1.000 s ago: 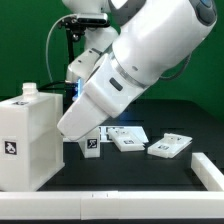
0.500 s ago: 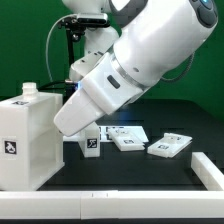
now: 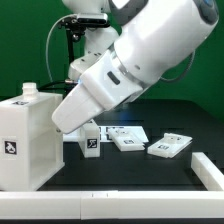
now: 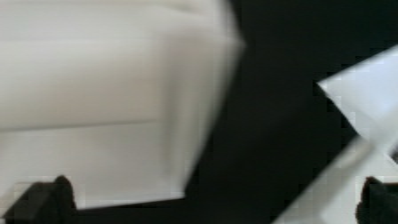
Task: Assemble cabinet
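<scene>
**Clerk:** Which step is in hand?

**Inspector:** In my judgement, an approach to the first pick. Nothing is held. The gripper [image 4: 214, 203] stands released, its two fingertips [image 4: 45, 200] spread wide with dark table [image 3: 120, 165], the white box [image 4: 98, 90] and another white piece between them in the wrist view. In the exterior view the gripper's housing hides the fingertips.

**Clerk:** Where is the cabinet?

**Inspector:** Its main box [image 3: 30, 125] stands upright in the lower left of the exterior view's frame. The arm leans down toward the box's near upper corner, close to it. I cannot tell whether they touch.

**Clerk:** And its condition?

**Inspector:** Plain white and blocky, with a square black-and-white tag [image 3: 10, 148] on the facing side and a small knob [image 3: 30, 91] on top. A flat panel [image 3: 168, 146] lies loose at the exterior view's right, well apart from the box. More tagged white pieces sit toward the frame's centre, too small to sort. Assembly looks barely begun.

**Clerk:** What does the next move call for?

**Inspector:** Probably a descent beside the box wall. The jaws need to be squared to one edge before they close. The wrist view is blurred, so I cannot confirm the alignment.
</scene>
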